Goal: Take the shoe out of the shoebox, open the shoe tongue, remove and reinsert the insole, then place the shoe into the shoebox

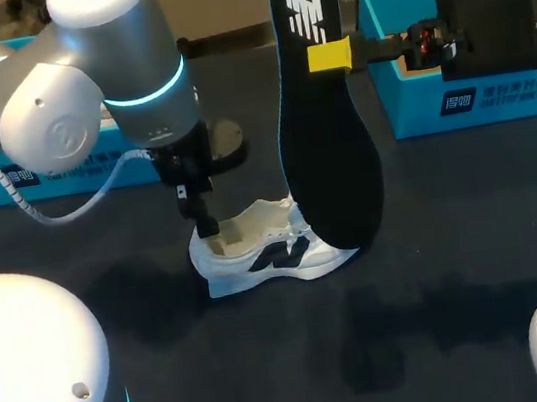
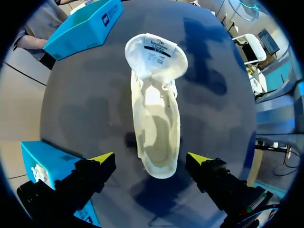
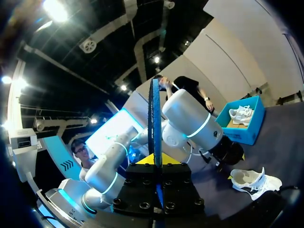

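Note:
A white shoe [image 1: 268, 252] stands on the dark table, its tongue [image 2: 156, 51] folded out and the inside bare. My left gripper [image 1: 209, 228] hangs over the heel end, open, with a yellow fingertip on either side of the heel [image 2: 151, 161] and not touching it. My right gripper [image 1: 330, 55] is shut on a black insole [image 1: 325, 142], which it holds upright in the air above and to the right of the shoe. In the right wrist view the insole [image 3: 155, 114] stands edge-on between the fingers [image 3: 154, 159], with the shoe [image 3: 251, 180] down on the table beyond.
One blue shoebox [image 1: 41, 164] stands at the back left behind my left arm, and another white shoe [image 3: 240, 115] lies in it. A second blue shoebox [image 1: 473, 79] stands at the back right, under my right arm.

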Controlling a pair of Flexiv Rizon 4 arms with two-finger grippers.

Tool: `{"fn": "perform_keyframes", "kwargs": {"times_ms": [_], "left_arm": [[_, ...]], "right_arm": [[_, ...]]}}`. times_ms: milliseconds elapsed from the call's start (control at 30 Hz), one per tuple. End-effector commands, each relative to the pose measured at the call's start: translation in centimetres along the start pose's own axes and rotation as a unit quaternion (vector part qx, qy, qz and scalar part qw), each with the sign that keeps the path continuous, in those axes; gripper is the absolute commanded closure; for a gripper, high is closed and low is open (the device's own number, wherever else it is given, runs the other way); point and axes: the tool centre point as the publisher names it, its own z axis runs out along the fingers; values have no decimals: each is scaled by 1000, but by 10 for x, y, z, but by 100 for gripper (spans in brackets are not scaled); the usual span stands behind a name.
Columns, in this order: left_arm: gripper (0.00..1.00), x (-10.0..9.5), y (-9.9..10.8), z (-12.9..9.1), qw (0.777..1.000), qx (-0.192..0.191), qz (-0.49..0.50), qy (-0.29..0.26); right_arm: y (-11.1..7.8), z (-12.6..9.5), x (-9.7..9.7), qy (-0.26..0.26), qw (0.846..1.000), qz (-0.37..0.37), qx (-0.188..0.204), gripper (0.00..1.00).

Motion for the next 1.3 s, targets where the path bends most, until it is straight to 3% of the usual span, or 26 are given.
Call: {"fn": "perform_keyframes", "kwargs": {"times_ms": [33, 233, 633, 867, 1300], "left_arm": [[0, -14, -13, 7, 1000, -6, -3, -2], [0, -28, -31, 25, 1000, 1, 11, 12], [0, -32, -55, 68, 1000, 5, 20, 8], [0, -45, -70, 87, 1000, 13, 15, 19], [0, -35, -62, 104, 999, 2, 7, 31]], "right_arm": [[0, 3, -1, 0, 1000, 1, 0, 100], [0, 3, -1, 0, 1000, 1, 0, 100], [0, 3, -1, 0, 1000, 1, 0, 100], [0, 3, -1, 0, 1000, 1, 0, 100], [0, 3, -1, 0, 1000, 1, 0, 100]]}}
